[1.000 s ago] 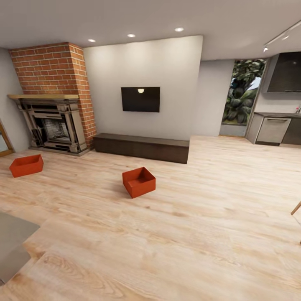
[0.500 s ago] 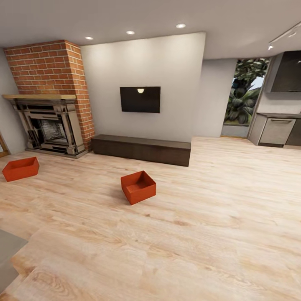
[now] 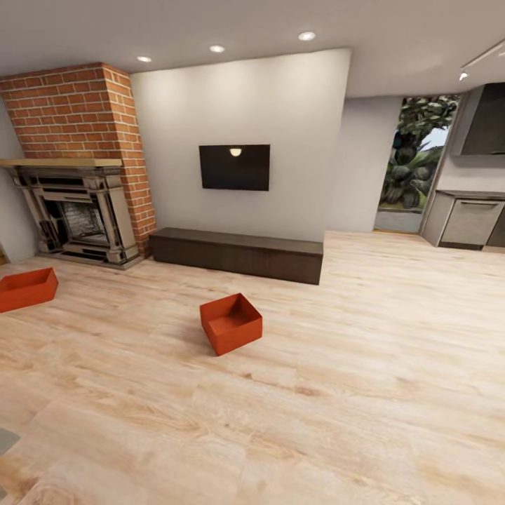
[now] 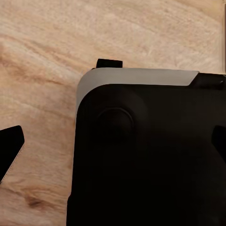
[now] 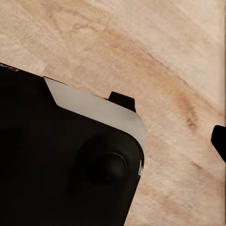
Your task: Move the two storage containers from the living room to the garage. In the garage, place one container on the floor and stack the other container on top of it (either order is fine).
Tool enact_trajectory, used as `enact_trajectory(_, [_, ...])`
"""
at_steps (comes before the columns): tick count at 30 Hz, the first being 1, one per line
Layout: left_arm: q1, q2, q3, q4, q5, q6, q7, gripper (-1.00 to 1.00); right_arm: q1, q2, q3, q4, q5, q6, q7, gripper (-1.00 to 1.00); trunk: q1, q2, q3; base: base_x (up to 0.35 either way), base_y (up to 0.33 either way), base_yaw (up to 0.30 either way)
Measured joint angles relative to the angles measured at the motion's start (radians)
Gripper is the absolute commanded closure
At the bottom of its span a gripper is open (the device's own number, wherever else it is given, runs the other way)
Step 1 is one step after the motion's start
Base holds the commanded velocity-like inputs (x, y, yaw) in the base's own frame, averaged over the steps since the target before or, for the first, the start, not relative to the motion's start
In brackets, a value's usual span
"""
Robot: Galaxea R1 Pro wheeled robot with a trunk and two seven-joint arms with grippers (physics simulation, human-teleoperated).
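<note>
Two orange-red storage containers sit on the light wood-plank boards of the living room. One container (image 3: pixel 231 323) stands in the middle of the head view, open side up and turned at an angle. The other container (image 3: pixel 27 289) lies at the far left, in front of the fireplace, partly cut by the picture's edge. My left gripper (image 4: pixel 115 143) hangs open over my dark base, with a black fingertip (image 4: pixel 10 151) at each side edge of the view. My right gripper (image 5: pixel 113 141) is also open and holds nothing. The garage is out of view.
A red-brick fireplace (image 3: pixel 77 217) stands at the back left. A black TV (image 3: pixel 234 167) hangs above a long low dark cabinet (image 3: pixel 237 253). Kitchen units (image 3: pixel 468 221) and a window with plants (image 3: pixel 414 165) are at the back right. Wide wood floor (image 3: pixel 365 365) lies around the nearer container.
The whole head view has shifted as I roll on: the room looks nearer, and the left container has slid toward the picture's edge. The containers themselves have not moved.
</note>
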Motion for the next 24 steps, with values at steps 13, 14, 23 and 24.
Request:
enact_trajectory(13, [0.0, 0.0, 0.0, 0.0, 0.0, 0.0, 0.0, -1.0, 0.0, 0.0, 0.0, 0.0, 0.001, 0.001, 0.0, -1.0, 0.0, 0.0, 0.0, 0.324, 0.0, 0.0])
enact_trajectory(14, [0.0, 0.0, 0.0, 0.0, 0.0, 0.0, 0.0, -1.0, 0.0, 0.0, 0.0, 0.0, 0.001, 0.001, 0.0, -1.0, 0.0, 0.0, 0.0, 0.324, 0.0, 0.0])
enact_trajectory(23, [0.0, 0.0, 0.0, 0.0, 0.0, 0.0, 0.0, -1.0, 0.0, 0.0, 0.0, 0.0, 0.002, 0.001, 0.0, -1.0, 0.0, 0.0, 0.0, 0.324, 0.0, 0.0])
enact_trajectory(24, [0.0, 0.0, 0.0, 0.0, 0.0, 0.0, 0.0, -1.0, 0.0, 0.0, 0.0, 0.0, 0.002, 0.001, 0.0, -1.0, 0.0, 0.0, 0.0, 0.324, 0.0, 0.0])
